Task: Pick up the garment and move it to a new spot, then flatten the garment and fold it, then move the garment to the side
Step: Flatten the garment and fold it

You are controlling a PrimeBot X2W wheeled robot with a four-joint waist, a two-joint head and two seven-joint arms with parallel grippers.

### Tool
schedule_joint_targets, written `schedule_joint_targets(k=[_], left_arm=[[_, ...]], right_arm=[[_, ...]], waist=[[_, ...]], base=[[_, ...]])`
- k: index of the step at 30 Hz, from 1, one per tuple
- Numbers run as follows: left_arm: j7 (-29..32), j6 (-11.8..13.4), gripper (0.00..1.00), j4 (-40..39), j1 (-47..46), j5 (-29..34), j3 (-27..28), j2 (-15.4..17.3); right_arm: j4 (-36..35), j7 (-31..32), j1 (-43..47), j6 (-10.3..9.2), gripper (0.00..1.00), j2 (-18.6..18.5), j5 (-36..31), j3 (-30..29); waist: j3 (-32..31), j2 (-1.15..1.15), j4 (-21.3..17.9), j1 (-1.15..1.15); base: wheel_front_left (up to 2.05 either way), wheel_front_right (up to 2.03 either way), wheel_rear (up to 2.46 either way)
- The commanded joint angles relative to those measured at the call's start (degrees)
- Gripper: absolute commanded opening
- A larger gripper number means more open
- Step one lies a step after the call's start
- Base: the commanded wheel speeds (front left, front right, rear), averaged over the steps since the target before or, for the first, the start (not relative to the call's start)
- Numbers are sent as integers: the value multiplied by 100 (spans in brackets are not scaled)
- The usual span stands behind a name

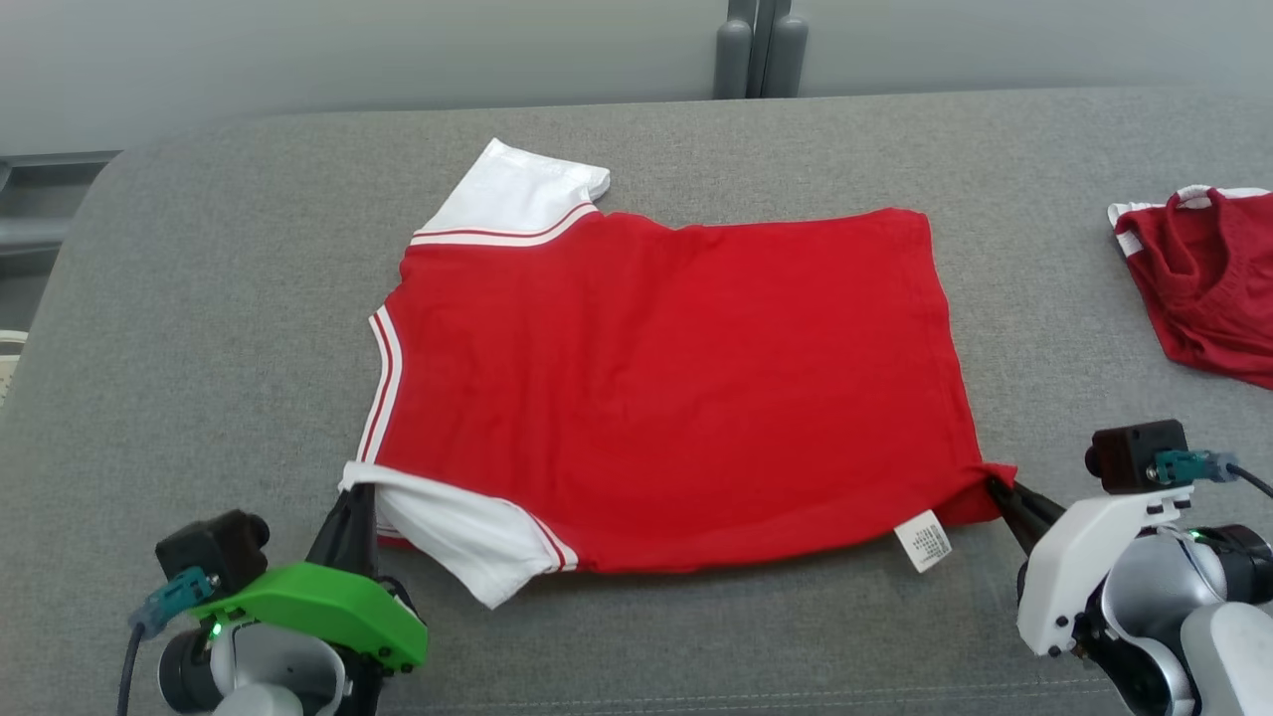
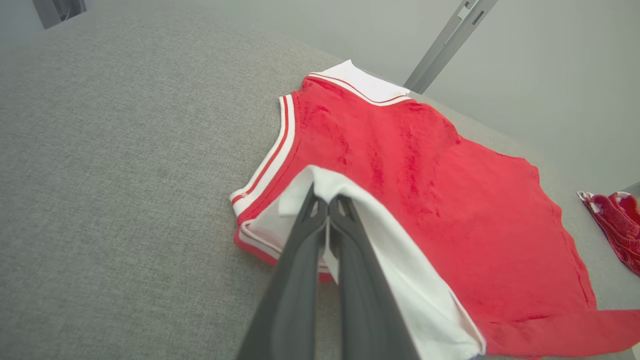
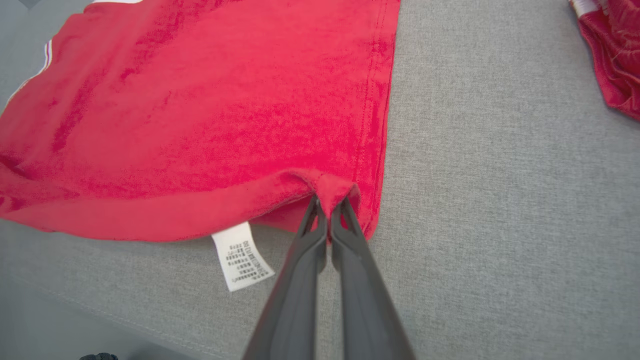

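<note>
Garment (image 1: 656, 388) is down on the grey bench (image 1: 199, 348), a red tee with white sleeves, spread across the middle of the head view. Its long axis runs side to side, with the neckline (image 1: 383, 383) out to the robot's left and the hem to the right. Both arms are on the near edge. Left jaws are clenched on the near sleeve (image 1: 467, 537) at the cuff end, away from the striped seam, and the left wrist view shows white cloth pinched between the 2 dark fingers, peaked a little off the bench. Right jaws are clenched on the near hem corner (image 1: 998, 477), red fabric puckered into a small tent where they bite, with the care label (image 1: 923, 540) lying just beside them. So the shirt lies straight ahead of both grips, away from the robot, and each arm owns its end: left the collar end, right the hem end. The far sleeve (image 1: 517, 199) sits flat on the opposite edge. By the look of it the flattening is done and the fold is under way. That means carrying the near edge forward over the body toward the far edge, both arms travelling together so the crease runs along the long axis. A second red garment (image 1: 1208, 288) lies well apart at the right.
</note>
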Motion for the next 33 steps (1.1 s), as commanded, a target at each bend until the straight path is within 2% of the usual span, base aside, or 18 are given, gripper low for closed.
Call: schedule_joint_targets(k=[1, 6, 16, 24, 33], left_arm=[[12, -8, 0, 111, -190, 65, -9, 6], [151, -81, 0, 806, -929, 83, -92, -135], [138, -196, 0, 1982, -2069, 294, -163, -149], [83, -340, 0, 2631, -2563, 347, -248, -195], [-38, -398, 0, 3091, -2837, 380, -307, -264]], right_arm=[[83, -53, -139, -7, 0, -9, 60, 8], [549, -328, -675, -7, 0, 27, 103, 126], [1499, -686, -1620, -6, 0, 35, 252, 390], [2136, -946, -2215, -6, 0, -28, 272, 693], [2658, -1367, -2644, -7, 0, 57, 291, 723]], waist=[[65, 0, -2, 0], [249, 0, -14, 0], [541, 0, -69, 0], [708, 0, -69, 0], [819, 0, -47, 0]], base=[[0, 0, 0], [0, 0, 0], [0, 0, 0], [0, 0, 0], [0, 0, 0]])
